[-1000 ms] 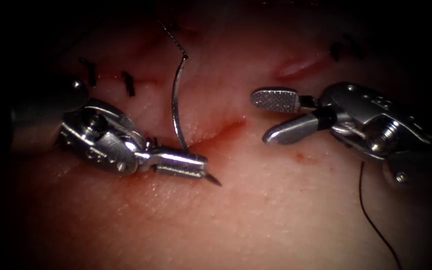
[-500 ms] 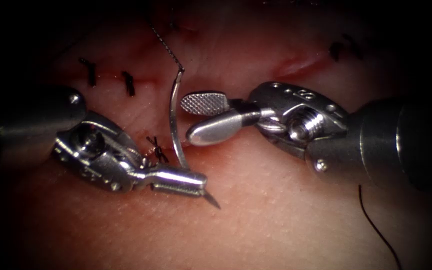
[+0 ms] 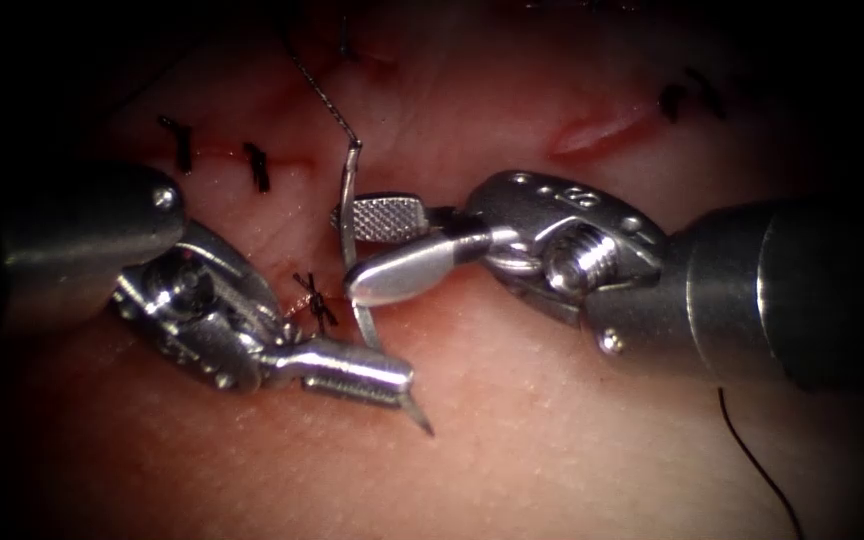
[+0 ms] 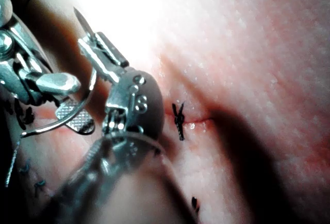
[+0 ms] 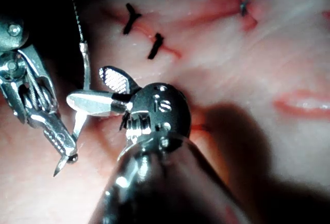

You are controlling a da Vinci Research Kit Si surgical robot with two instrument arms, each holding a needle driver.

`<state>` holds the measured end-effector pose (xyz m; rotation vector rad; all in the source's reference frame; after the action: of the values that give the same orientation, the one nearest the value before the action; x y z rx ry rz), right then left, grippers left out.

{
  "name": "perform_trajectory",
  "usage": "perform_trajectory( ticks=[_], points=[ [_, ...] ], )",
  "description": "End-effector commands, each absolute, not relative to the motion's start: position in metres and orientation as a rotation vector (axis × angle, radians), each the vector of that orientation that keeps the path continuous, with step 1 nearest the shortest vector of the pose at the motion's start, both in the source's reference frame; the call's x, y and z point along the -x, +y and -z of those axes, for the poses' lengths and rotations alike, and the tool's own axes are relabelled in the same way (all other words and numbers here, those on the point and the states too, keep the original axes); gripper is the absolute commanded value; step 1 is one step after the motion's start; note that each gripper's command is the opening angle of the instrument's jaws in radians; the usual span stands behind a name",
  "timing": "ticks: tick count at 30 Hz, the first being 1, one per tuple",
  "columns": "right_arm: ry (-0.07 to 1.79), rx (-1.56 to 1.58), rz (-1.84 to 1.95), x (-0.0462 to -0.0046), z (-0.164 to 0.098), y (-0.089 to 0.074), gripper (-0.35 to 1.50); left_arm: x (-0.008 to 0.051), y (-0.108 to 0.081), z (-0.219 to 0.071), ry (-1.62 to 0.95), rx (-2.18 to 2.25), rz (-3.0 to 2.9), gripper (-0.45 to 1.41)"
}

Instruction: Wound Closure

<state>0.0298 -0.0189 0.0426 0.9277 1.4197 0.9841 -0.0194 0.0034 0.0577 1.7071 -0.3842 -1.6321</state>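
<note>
Right hand (image 3: 352,250) has moved in, open astride the curved needle (image 3: 349,205), apparently clear of tissue, left hand (image 3: 402,385) gripping near its tip.

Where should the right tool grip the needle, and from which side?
Probably the needle's bare mid-curve, coming from the right. The left tool is shut near the point, clear of the tissue; the thread end stands upward. The right tool's open jaws straddle that stretch.

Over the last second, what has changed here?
The right tool swept in from the right, and its open jaws now straddle the needle at mid-curve, not closed on it. The left tool drifted slightly down, jaws shut on the needle near its tip, clear of the tissue. Thread and stitches are unchanged.
</note>
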Motion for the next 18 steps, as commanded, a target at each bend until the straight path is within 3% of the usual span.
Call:
perform_trajectory(
  ticks=[1, 8, 18],
  points=[
    [1.427, -0.93, -0.986, -0.0309, -0.0431, -0.0186, 1.16, 0.0199, 0.0037, -0.0579, -0.385, -1.708, 1.626, -0.45],
    [1.432, -0.978, -0.954, -0.0311, -0.043, -0.0189, 0.98, 0.0203, 0.0035, -0.0573, -0.373, -1.717, 1.613, -0.45],
    [1.441, -1.022, -0.936, -0.0318, -0.0424, -0.0192, 0.98, 0.0202, 0.0036, -0.0576, -0.368, -1.721, 1.613, -0.45]
  ],
)
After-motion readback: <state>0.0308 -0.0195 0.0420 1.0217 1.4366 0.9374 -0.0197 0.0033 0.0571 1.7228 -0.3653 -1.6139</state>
